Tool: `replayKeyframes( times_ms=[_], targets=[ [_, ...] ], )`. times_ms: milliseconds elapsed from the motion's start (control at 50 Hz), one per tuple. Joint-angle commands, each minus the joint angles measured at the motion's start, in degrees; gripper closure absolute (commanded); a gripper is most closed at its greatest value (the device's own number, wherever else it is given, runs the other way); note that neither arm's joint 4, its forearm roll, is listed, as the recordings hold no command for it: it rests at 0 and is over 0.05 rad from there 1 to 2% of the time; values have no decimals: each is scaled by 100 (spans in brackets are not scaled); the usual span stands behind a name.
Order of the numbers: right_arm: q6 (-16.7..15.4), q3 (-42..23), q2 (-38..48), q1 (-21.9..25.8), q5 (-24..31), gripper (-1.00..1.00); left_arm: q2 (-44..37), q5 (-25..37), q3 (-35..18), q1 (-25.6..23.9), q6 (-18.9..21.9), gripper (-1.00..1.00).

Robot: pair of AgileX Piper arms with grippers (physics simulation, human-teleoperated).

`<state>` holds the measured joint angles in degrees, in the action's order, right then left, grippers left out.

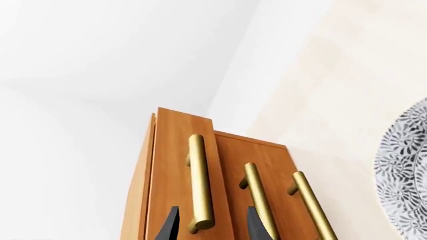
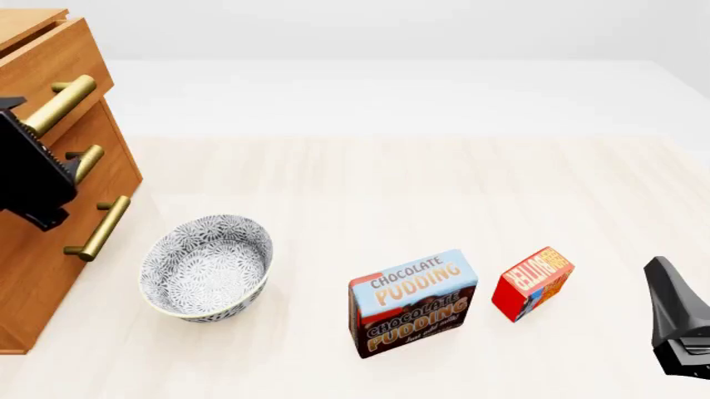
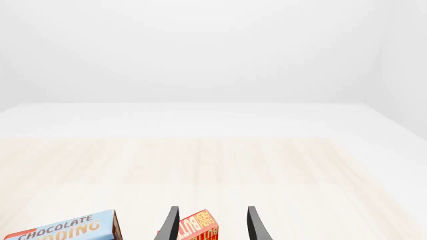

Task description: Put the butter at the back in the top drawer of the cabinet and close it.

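The butter (image 2: 533,283), a small red box, lies on the table at the front right, to the right of the pudding box. In the right wrist view the butter (image 3: 197,228) shows between the fingers of my open right gripper (image 3: 213,227), a little ahead of them. My right gripper (image 2: 671,299) sits right of the box, apart from it. The cabinet (image 2: 45,274) stands at the far left. Its top drawer (image 1: 175,165) juts out slightly past the two below. My open left gripper (image 1: 213,227) straddles the near end of the brass top handle (image 1: 199,180); left gripper (image 2: 39,137) is against the drawer fronts.
A blue-and-brown chocolate pudding box (image 2: 413,303) stands left of the butter. A patterned grey bowl (image 2: 208,266) sits just right of the cabinet's lower drawers. Two more brass handles (image 1: 260,200) run below the top one.
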<state>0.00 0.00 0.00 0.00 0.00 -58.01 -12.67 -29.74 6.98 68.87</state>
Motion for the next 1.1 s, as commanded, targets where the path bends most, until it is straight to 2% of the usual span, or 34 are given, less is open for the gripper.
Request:
replayKeyframes(
  times_ms=[20, 580, 600, 840, 1100],
  targets=[
    [0, 0, 0, 0, 0, -100, -182, -155, -6, 46, 18, -100],
    [0, 0, 0, 0, 0, -100, -681, -516, -89, 108, 30, -100],
    [0, 0, 0, 0, 0, -100, -670, -533, -67, 131, 54, 100],
    [0, 0, 0, 0, 0, -100, -441, -252, -174, 62, -16, 100],
    [0, 0, 0, 0, 0, -100, -409, -233, -94, 56, -66, 100]
  ],
)
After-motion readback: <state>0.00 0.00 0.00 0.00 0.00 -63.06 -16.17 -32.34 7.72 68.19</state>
